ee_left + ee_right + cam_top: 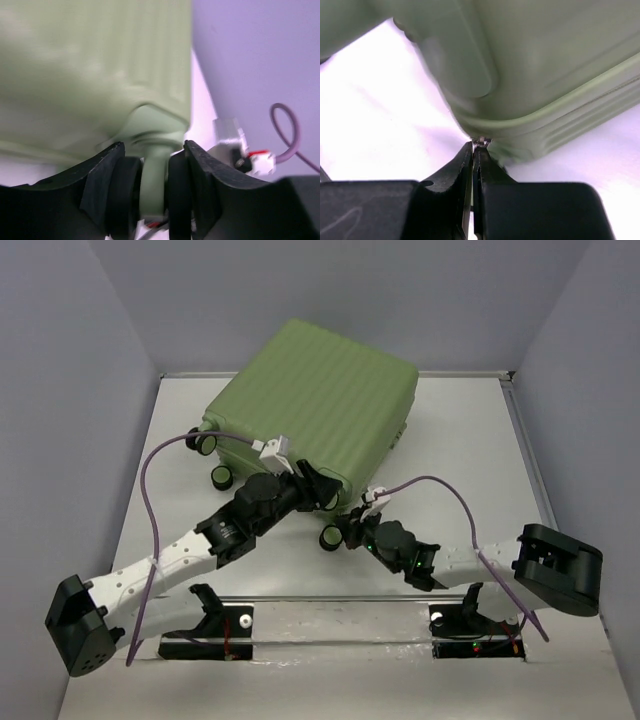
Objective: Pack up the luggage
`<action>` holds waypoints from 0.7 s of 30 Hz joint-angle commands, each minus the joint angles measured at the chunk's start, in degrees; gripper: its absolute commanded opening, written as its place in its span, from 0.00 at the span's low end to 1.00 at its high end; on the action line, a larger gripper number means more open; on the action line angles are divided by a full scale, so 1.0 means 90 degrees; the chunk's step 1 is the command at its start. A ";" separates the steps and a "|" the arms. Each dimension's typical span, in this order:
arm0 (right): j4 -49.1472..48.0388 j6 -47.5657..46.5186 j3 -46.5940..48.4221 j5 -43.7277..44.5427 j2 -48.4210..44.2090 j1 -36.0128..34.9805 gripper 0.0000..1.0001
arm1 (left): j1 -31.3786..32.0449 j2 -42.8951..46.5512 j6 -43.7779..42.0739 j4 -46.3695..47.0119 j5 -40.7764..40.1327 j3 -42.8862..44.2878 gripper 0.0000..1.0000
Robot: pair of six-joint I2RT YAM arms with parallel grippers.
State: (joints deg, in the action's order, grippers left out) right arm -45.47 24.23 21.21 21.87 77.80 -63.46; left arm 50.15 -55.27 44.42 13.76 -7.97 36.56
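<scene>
The luggage (315, 405) is a light-green ribbed hard-shell suitcase lying closed at the middle back of the table, wheels toward the near left. My left gripper (316, 486) is at its near edge. In the left wrist view (154, 148) the jaws are shut around a twin black wheel (125, 195) with a green fork between. My right gripper (351, 529) is at the near corner of the luggage (545, 60). In the right wrist view (476, 146) the fingers are pressed together on a small metal zipper pull (481, 142) at the shell's seam.
Other black-and-green wheels show at the left (207, 443), (220, 478) and beside my right gripper (330, 538). Grey walls close in the white table (480, 460) on three sides. Purple cables (150, 475) loop off both arms.
</scene>
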 commanded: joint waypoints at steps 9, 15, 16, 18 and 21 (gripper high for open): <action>-0.1223 -0.0103 0.1179 -0.0185 0.1120 -0.1855 0.07 | -0.0143 -0.1368 0.0337 0.1166 0.1216 0.2273 0.06; -0.4164 -0.0661 0.1732 0.0958 0.2593 -0.1914 0.07 | -0.0143 -0.1857 0.0922 0.1196 0.1948 0.2978 0.06; -0.4495 -0.0748 0.1928 0.0969 0.3060 -0.1914 0.07 | -0.0133 -0.2041 0.1010 0.1196 0.2153 0.3192 0.06; -0.4294 -0.0534 0.2435 0.0959 0.3434 -0.1914 0.07 | -0.0055 -0.2237 0.1070 0.1157 0.2281 0.3417 0.07; -0.4157 -0.0359 0.3024 0.0657 0.3758 -0.1914 0.07 | 0.0072 -0.2560 0.0944 0.0768 0.2427 0.3925 0.52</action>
State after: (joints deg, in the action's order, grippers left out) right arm -73.84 22.02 36.56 53.52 106.78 -72.84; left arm 47.83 -73.71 45.95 -6.52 6.81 59.57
